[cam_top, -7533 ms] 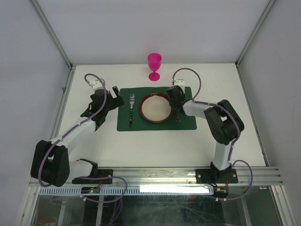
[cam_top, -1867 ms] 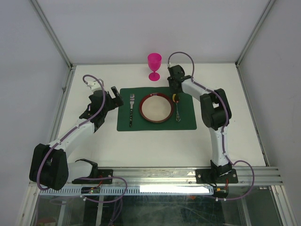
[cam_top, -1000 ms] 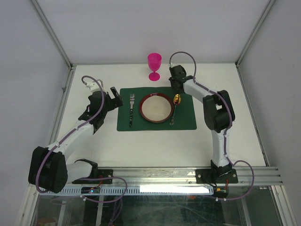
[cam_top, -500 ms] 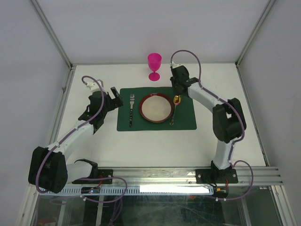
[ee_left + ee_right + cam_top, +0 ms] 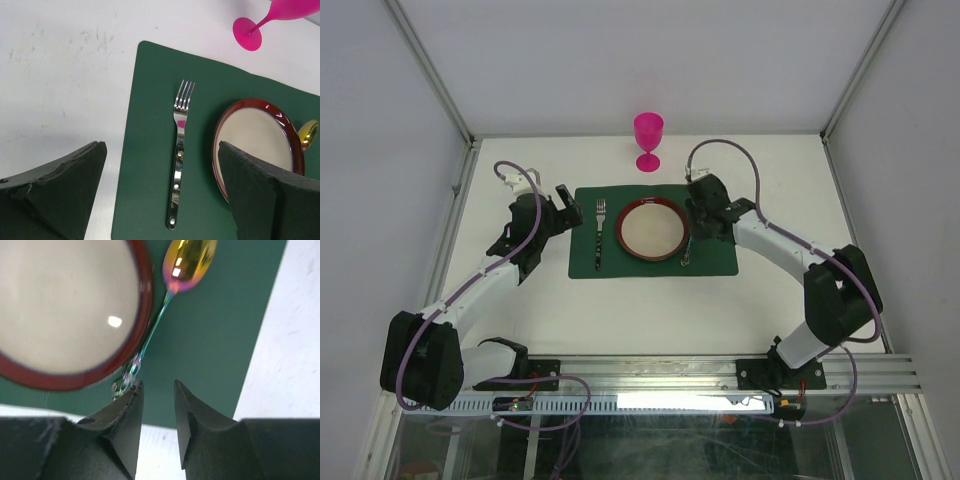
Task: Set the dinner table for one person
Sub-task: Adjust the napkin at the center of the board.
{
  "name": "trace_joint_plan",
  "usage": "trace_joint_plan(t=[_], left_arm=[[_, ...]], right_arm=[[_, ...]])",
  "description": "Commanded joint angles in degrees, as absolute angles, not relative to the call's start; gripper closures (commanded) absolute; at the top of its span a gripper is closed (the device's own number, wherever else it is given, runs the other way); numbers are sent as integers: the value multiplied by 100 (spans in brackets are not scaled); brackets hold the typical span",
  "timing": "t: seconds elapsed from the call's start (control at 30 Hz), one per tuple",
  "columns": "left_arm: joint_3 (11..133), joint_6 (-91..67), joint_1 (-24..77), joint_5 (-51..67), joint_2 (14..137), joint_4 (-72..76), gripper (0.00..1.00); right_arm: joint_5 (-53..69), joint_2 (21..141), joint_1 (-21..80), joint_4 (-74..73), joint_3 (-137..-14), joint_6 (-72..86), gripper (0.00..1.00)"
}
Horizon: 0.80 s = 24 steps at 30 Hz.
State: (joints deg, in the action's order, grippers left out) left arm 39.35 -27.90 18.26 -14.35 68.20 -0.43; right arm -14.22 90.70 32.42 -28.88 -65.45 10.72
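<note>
Bench point(image 5: 800, 180) fills the view inside its rails and carries everything. Mat point(image 5: 720, 262) lies under the plate point(image 5: 652, 201). Goblet point(image 5: 648, 130) stands beyond the plate, off the mat. Fork point(image 5: 599, 235) lies straight, left of the plate.

Change: the spoon point(image 5: 161, 315), straight and parallel to the plate's right side two seconds ago, now lies slanted. Its bowl is at the plate's far right and its handle runs in to the plate's near-right rim. Cannot tell if the tip touches the rim or slips under it. The right arm point(image 5: 790, 250) has swung its elbow out to the right and pulled its wrist back from beyond the plate to over the spoon.

Meaning: all pieces are out and the setting looks nearly done, but the crooked spoon probably wants straightening.

Pose: the right tool point(image 5: 155, 390) hangs right of the plate at the spoon's handle end, fingers narrowly apart with nothing between them. The left arm point(image 5: 490, 270) has stayed parked left of the plate, and the left tool point(image 5: 161, 155) is wide and empty, facing the fork.
</note>
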Motion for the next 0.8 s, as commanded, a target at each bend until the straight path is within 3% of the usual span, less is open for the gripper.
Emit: trace_joint_plan(t=[0.0, 0.3, 0.77], left_arm=[[3861, -2875, 1767, -1277, 6618, 253, 1], [3815, -2909, 1767, -1222, 6644, 296, 1], [3778, -2830, 1768, -1310, 6618, 281, 1]], right_arm=[[-1135, 8488, 3512, -2730, -6125, 1561, 66], [-717, 8607, 4183, -2145, -5541, 1994, 66], [-905, 9585, 4619, -1712, -5748, 1887, 69]])
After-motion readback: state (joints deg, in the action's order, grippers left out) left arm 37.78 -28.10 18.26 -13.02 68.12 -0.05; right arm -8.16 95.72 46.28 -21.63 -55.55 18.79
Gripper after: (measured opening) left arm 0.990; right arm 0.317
